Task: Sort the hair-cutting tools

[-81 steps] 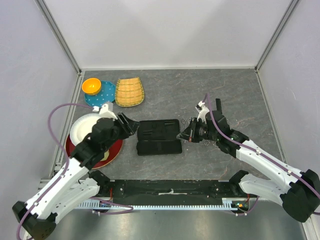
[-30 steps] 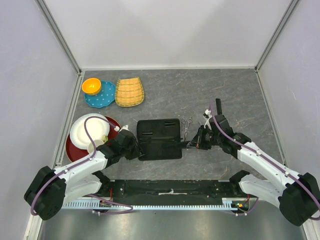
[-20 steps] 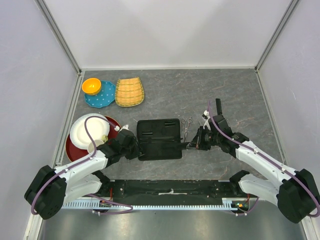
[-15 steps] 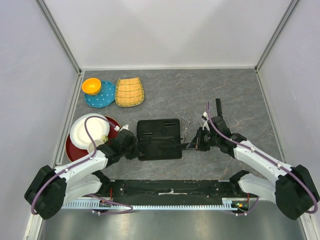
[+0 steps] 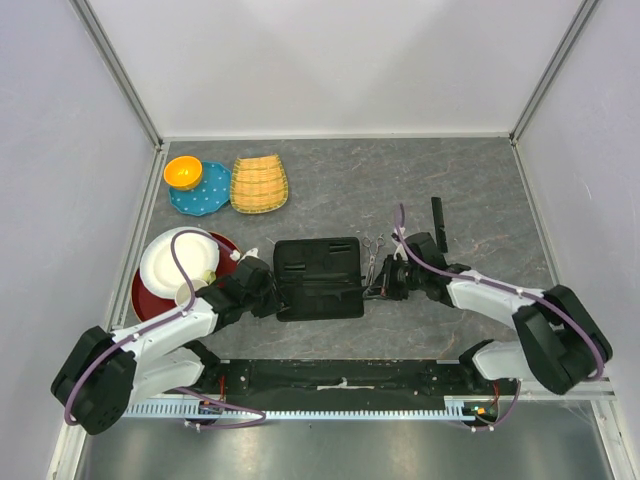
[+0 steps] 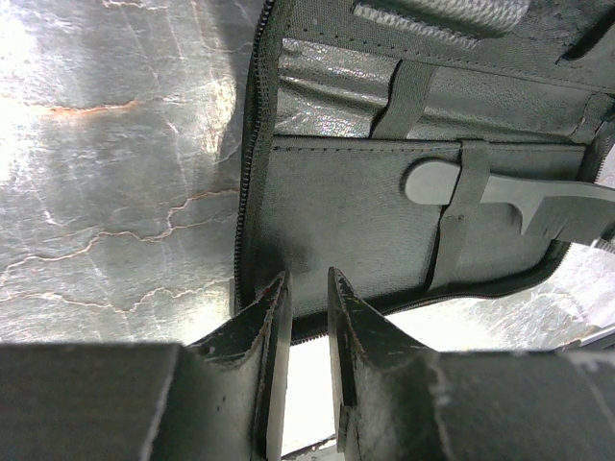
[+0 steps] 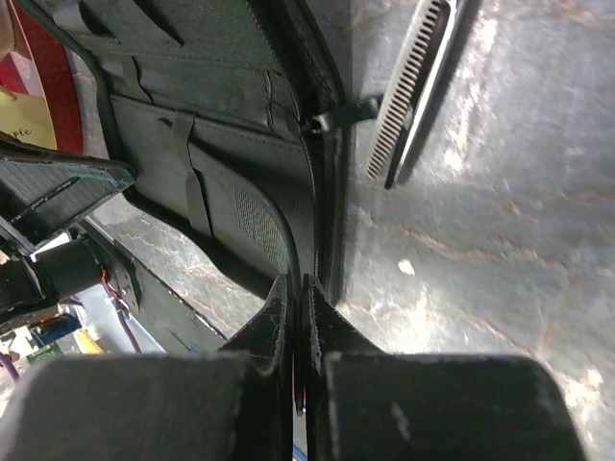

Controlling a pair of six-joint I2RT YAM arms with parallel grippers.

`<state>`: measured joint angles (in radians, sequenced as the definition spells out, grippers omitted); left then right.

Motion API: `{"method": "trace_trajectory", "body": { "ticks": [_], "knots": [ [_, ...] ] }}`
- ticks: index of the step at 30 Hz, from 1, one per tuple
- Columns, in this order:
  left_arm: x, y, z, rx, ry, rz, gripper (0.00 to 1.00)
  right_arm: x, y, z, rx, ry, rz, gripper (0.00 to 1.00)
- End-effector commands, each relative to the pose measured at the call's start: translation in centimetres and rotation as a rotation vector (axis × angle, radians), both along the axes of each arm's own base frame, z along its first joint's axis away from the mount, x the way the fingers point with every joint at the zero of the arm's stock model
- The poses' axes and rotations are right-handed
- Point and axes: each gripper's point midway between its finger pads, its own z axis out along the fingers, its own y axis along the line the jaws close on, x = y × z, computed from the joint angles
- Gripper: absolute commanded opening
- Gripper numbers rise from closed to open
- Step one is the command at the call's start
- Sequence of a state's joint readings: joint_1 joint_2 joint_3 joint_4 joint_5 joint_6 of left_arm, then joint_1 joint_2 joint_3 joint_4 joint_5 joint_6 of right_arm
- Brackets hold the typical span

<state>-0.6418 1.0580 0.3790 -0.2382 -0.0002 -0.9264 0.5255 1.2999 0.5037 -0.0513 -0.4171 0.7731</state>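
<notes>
One each side, left gripper [image 6: 306,317] likely steadies the open case and right gripper [image 7: 297,307] holds a dark comb by its end, under the case's strap. Left jaws are slightly spread; right jaws are nearly pressed together.

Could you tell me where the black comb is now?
In the top view the black comb lies right of the scissors, on the table just beyond the right arm.

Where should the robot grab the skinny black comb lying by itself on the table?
I'd pinch the black comb across its narrow width, near the middle, coming straight down from above. It lies flat on the table, long and thin, with bare table along both long sides, so nothing is in the way.
</notes>
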Motion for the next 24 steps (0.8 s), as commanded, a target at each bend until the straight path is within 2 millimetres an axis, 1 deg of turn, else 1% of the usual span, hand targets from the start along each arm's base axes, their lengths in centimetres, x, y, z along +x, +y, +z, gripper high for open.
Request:
{"method": "trace_trajectory", "body": {
  "ticks": [1,5,9,13,18,23,24],
  "knots": [
    [0.5,0.4,0.1,0.041,-0.02,-0.003,0.28,1.6,2.2,0.5,0.074,-0.058,0.068,0.0],
    [0.5,0.4,-0.1,0.046,-0.018,-0.006,0.27,2.3,3.0,0.5,0.096,-0.081,0.074,0.0],
    [0.3,0.5,-0.3,0.048,-0.013,-0.007,0.27,2.7,3.3,0.1,0.097,-0.081,0.076,0.0],
    [0.4,0.5,-0.3,0.049,-0.011,-0.008,0.27,2.7,3.8,-0.9,0.096,-0.054,0.087,0.0],
    [0.4,0.4,-0.3,0.045,-0.016,-0.014,0.27,2.5,4.8,-1.5,0.117,-0.056,0.099,0.0],
    [0.4,0.1,-0.3,0.036,-0.019,-0.021,0.27,2.8,5.9,-1.8,0.136,-0.068,0.089,0.02],
    [0.4,0.1,-0.3,0.037,-0.018,-0.022,0.27,2.8,6.0,-2.2,0.131,-0.06,0.086,0.03]
  ]
}}
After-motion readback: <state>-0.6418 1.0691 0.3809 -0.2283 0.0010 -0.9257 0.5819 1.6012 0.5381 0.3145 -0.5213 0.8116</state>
